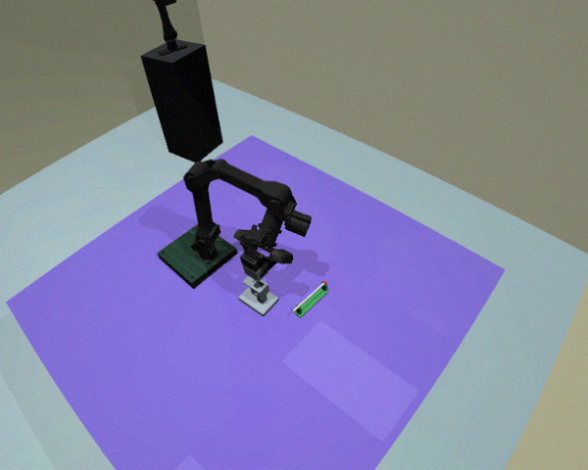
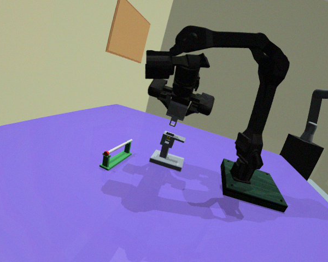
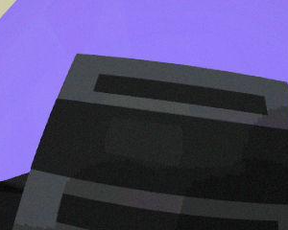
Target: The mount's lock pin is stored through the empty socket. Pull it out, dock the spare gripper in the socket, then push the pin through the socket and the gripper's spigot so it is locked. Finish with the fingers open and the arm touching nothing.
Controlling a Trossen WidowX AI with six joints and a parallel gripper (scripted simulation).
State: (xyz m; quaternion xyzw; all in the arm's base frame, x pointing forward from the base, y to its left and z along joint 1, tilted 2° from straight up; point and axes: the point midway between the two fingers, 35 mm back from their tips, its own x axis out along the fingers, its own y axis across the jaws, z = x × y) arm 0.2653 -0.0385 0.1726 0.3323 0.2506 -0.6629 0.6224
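My gripper (image 1: 256, 260) (image 2: 177, 108) is shut on the spare gripper (image 2: 176, 111) (image 1: 253, 264) (image 3: 144, 144), a dark grey block that fills much of the wrist view. Its spigot (image 2: 174, 119), with a square opening through it, points down over the mount. The light grey mount (image 1: 254, 304) (image 2: 175, 163) stands on the mat with its socket (image 2: 164, 140) upright. In the exterior view a small gap shows between spigot and socket top. The white lock pin (image 1: 310, 296) (image 2: 118, 146), with a red head, lies across the green rack (image 1: 313, 302) (image 2: 119, 159), out of the socket.
The mount's flat side arm (image 2: 180, 138) sticks out from the socket top toward the arm's base. The green rack stands beside the mount. The arm's dark green base board (image 1: 182, 260) (image 2: 257, 191) is on the other side. A tall black box (image 1: 182, 101) stands behind the arm.
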